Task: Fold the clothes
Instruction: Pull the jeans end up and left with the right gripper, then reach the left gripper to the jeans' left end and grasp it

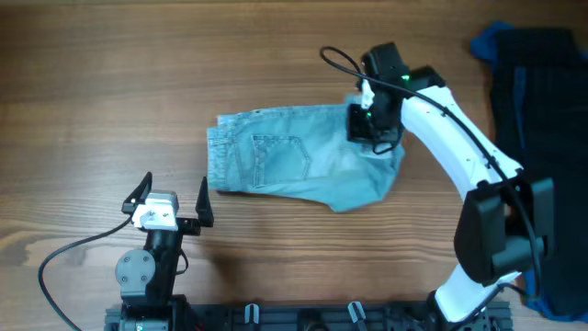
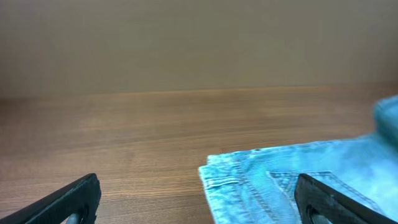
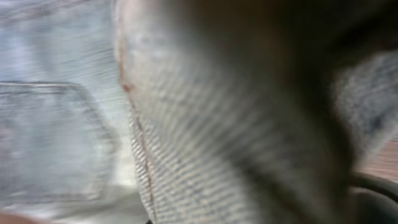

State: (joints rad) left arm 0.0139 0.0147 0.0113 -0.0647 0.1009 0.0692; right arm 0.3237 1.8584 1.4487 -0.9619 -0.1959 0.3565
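The pale blue denim garment (image 1: 294, 161) lies flat across the middle of the wooden table, back pocket up and waistband to the left. My right gripper (image 1: 374, 131) is down on its upper right edge. In the right wrist view a fold of denim (image 3: 205, 155) rises blurred against the camera and hides the fingers, so the gripper appears shut on it. My left gripper (image 1: 172, 196) is open and empty over bare table, in front of the garment's left end. In the left wrist view the left gripper (image 2: 196, 202) frames the waistband corner (image 2: 249, 177).
A pile of dark navy (image 1: 542, 83) and royal blue (image 1: 487, 41) garments lies at the table's right edge, running down behind the right arm's base (image 1: 501, 230). A black cable (image 1: 64, 253) trails left from the left arm.
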